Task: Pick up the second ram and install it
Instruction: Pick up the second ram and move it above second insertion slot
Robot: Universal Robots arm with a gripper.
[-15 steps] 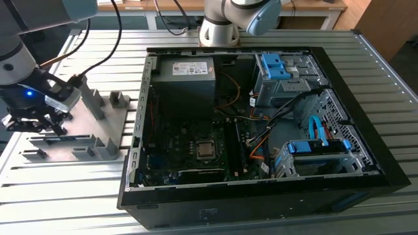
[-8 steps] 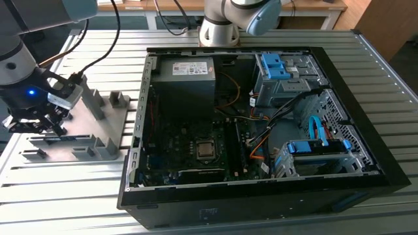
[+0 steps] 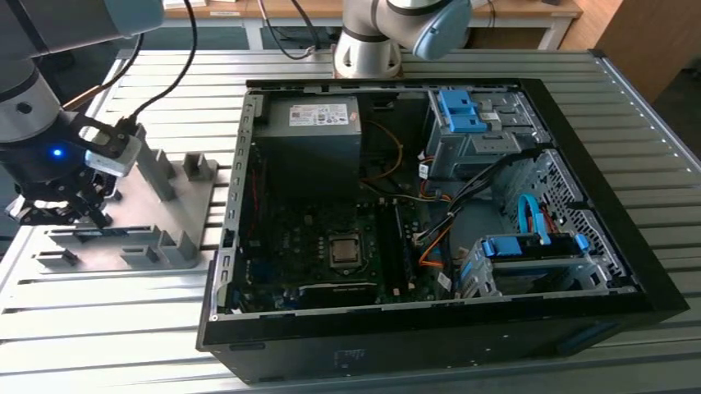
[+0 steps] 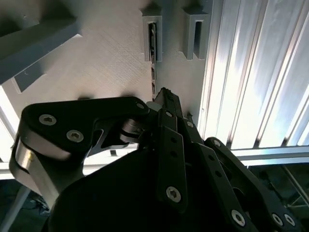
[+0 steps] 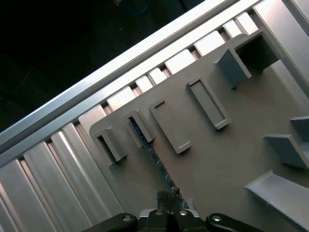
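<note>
End effector (image 5: 168, 195) is shut just above the second ram (image 5: 147, 142), hiding its near end.

Second ram (image 5: 155, 162): lower edge is sunk in the slot of the grey holder (image 5: 146, 127), and its near end is lost behind the closed tips of the end effector (image 5: 168, 194). Chips and label are too blurred to tell in both wrist views. In the exterior view, the second ram sits right under the end effector. End effector body is cut by the picture edge in both wrist views. Arm (image 3: 28, 98) above it is cut at the frame top. Counter (image 3: 110, 312) runs off the edges.
</note>
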